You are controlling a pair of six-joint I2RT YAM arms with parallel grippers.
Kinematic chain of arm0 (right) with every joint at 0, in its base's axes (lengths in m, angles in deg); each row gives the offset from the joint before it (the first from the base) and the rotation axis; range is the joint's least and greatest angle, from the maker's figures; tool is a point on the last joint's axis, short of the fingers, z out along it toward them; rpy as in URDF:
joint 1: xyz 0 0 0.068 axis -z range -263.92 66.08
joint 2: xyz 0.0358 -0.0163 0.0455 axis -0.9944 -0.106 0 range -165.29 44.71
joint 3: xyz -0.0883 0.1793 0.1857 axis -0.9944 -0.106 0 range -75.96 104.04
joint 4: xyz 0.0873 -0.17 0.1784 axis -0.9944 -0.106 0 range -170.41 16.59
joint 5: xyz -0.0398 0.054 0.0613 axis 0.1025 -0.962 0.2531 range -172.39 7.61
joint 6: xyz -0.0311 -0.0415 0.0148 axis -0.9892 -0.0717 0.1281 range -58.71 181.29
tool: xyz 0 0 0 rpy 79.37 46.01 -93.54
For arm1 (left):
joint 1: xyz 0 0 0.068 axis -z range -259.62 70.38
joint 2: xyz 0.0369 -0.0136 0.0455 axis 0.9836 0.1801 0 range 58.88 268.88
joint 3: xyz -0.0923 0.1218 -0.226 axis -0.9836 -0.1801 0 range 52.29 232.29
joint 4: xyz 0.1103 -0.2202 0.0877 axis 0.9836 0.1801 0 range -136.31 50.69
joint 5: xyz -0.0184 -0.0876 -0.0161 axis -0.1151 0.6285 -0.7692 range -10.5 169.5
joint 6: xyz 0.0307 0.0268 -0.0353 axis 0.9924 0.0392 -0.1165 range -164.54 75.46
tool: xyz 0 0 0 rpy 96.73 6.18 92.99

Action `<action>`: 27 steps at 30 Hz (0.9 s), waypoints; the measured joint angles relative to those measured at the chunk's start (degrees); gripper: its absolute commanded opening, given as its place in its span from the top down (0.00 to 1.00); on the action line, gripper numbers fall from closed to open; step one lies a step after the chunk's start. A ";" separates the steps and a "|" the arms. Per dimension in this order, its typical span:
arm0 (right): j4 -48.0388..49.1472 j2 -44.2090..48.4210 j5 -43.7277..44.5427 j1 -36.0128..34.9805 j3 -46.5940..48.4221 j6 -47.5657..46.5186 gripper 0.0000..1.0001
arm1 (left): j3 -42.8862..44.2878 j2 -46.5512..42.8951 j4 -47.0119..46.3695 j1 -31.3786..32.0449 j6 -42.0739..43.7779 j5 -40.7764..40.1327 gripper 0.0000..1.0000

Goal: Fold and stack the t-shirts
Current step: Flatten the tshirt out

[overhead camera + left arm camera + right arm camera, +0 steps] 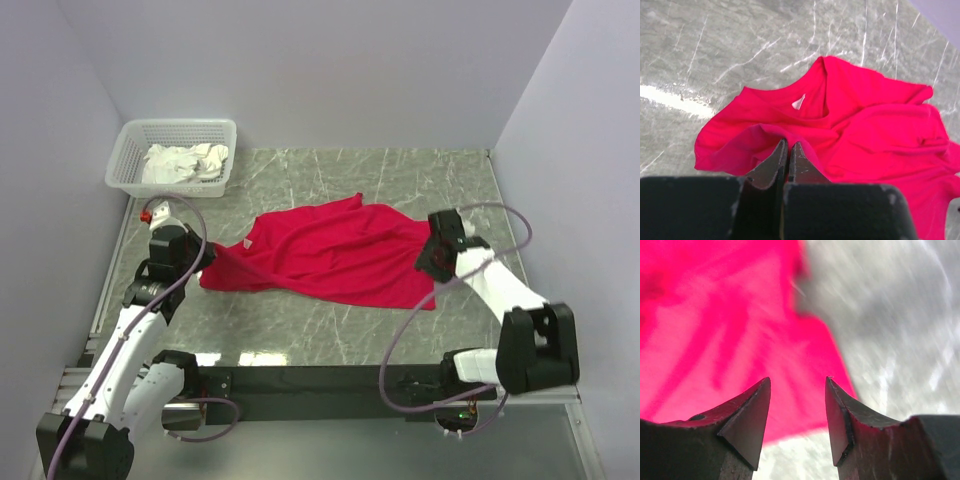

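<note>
A bright red t-shirt (335, 250) lies crumpled across the middle of the marble table, its neck with a white label (798, 102) toward the left. My left gripper (788, 144) is shut on a fold at the shirt's left edge (212, 262) and holds it slightly raised. My right gripper (797, 382) is open and empty, hovering over the shirt's right part (432, 255), near a corner of the red fabric (740, 340). The right wrist view is blurred.
A white lattice basket (130, 150) with crumpled white cloth (185, 162) stands at the back left corner. Lilac walls close the table on three sides. The black rail (320, 380) with the arm bases runs along the near edge.
</note>
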 measured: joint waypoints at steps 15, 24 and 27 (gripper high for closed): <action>-0.50 8.13 -1.51 3.26 -15.43 7.85 0.51 | -0.98 -3.61 0.02 0.00 2.58 1.46 0.99; -1.55 9.03 -2.21 3.45 -15.56 8.55 0.49 | -0.98 -3.74 0.04 0.00 2.71 1.44 0.99; -3.54 10.40 -2.21 3.45 -16.15 8.79 0.48 | -0.98 -3.74 0.09 0.00 2.71 1.42 0.99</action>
